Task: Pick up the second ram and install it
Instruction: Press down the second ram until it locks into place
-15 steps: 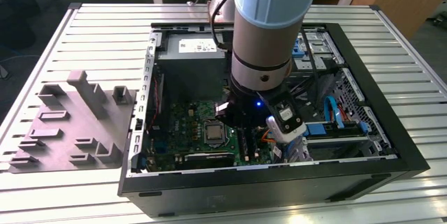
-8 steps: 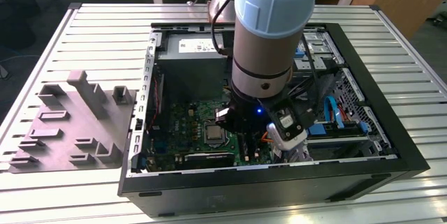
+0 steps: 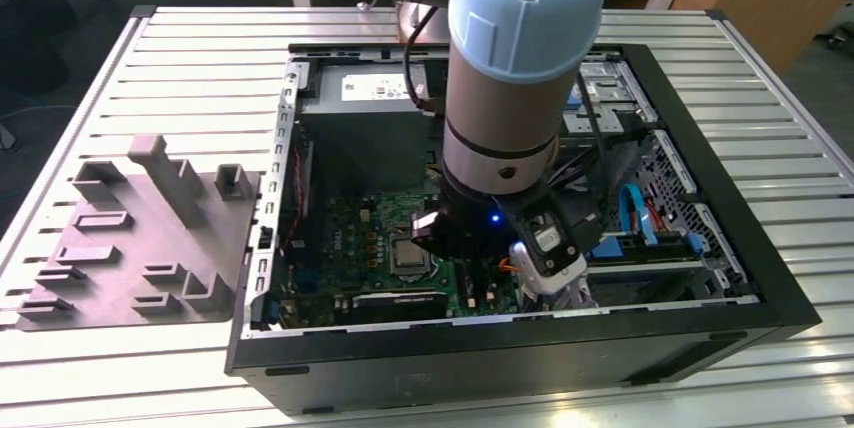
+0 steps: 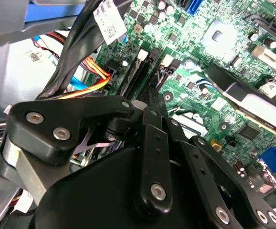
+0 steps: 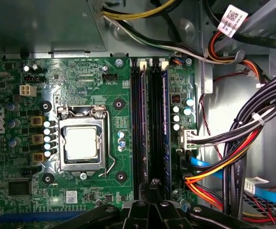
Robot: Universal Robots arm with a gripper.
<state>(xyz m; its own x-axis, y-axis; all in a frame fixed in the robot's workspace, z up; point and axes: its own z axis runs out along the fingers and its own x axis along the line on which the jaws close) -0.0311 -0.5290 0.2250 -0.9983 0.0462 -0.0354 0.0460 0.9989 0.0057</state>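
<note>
End effector (image 5: 153, 183) (above slots (image 5: 150, 124)); grip unclear

**Second RAM stick standing in its slot**

The second ram (image 5: 165, 129) is a long, thin, dark stick standing on edge in the motherboard's slot, running twelve to six o'clock in the first wrist view, at three o'clock of the CPU socket.

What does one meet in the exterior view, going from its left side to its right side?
Grey moulded fixture plate → left wall of the open computer case → green board → the arm above the board → blue cables → right wall of the case.
</note>
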